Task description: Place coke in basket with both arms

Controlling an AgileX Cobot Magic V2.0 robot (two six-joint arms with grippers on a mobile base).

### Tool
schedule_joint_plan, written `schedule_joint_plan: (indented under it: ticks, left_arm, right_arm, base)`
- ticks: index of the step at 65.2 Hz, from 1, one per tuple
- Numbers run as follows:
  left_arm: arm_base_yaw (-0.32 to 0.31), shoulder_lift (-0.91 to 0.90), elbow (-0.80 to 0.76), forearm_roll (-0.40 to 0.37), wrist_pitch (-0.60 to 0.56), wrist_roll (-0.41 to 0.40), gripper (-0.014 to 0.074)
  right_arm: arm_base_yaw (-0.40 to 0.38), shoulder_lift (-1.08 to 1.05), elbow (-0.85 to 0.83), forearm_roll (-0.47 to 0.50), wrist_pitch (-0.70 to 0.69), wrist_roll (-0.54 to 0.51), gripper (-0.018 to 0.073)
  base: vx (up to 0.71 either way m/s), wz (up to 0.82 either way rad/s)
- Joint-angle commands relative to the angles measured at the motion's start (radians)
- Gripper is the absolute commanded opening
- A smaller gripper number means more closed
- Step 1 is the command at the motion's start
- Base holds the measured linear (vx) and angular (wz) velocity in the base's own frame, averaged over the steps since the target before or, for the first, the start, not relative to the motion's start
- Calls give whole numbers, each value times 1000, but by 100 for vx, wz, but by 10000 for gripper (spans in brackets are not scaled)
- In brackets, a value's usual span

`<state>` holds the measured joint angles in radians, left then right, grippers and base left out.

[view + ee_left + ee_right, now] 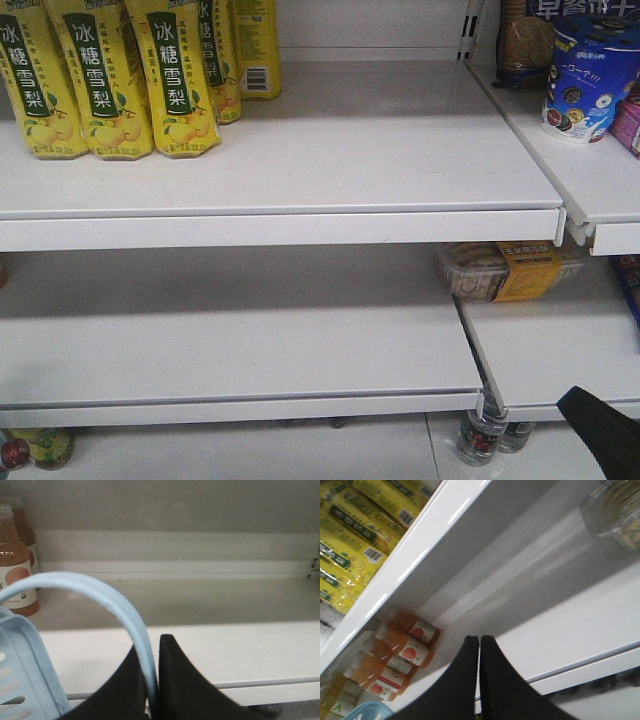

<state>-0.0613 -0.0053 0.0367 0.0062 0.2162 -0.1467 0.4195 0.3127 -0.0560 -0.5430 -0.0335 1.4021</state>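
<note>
Two white shelves (300, 180) fill the front view, one above the other. On the upper one, at the far left, stand yellow drink packs (110, 75) with green labels. To the right, a neighbouring shelf holds a blue round box (590, 75), and below it lies a clear plastic box with a yellow band (510, 270). In the bottom right corner I see only a black tip of my right gripper (605, 430). The coke does not show in this view. In the left wrist view, my left gripper (152, 690) is closed on the thin pale blue handle (100, 592) of the basket (22, 670); the handle passes between my two black fingers (185, 680), and the slotted basket wall is at the lower left. Behind stand orange juice bottles (15, 565) on a white shelf. In the right wrist view, my fingers (495, 680) are pressed together with nothing between them. Orange bottles (402, 652) stand at the left, and a corner of the basket shows at the bottom left. I see no coke here either.
</note>
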Motion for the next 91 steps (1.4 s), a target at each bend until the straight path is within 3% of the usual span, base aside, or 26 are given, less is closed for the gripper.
schedule_joint_plan:
  ticks: [1, 3, 8, 12, 20, 27, 43, 59, 78, 91]
  left_arm:
    - [1, -21, -3, 52, -158, 49, -6]
    - [1, -21, -3, 52, -159, 49, -6]
    - [1, -21, -3, 52, -160, 49, -6]
    - [1, -21, -4, 52, -159, 49, -6]
    - [1, -21, -4, 52, -159, 49, -6]
    - [1, -21, -4, 52, -159, 49, -6]
    - [1, -21, -4, 52, -157, 49, -6]
    - [1, -21, -4, 52, -157, 49, -6]
    - [1, -21, -4, 52, -157, 49, -6]
    - [1, -21, -4, 52, -157, 49, -6]
  right_arm:
    - [-2, -16, -5, 342, -50, -390, -5]
    - [-2, -31, 21, 444, -84, -513, -5]
    - [-2, -72, 100, 608, -201, -696, -5]
    - [-5, -112, 93, 674, -167, -792, -5]
    - [-38, -193, 95, 717, -168, -934, -5]
    - [-105, -250, 96, 689, -106, -1004, -5]
    - [-271, -342, 96, 476, 176, -1004, -5]
    - [-310, -342, 96, 300, 211, -1005, -5]
    - [-380, -342, 96, 331, 209, -1005, -5]
    - [-380, -342, 96, 326, 207, -1005, -5]
  base:
    - [0, 0]
    - [0, 0]
    - [0, 0]
    - [0, 0]
    - [0, 0]
    - [0, 0]
    - [0, 0]
    - [0, 0]
    - [0, 0]
    - [0, 0]
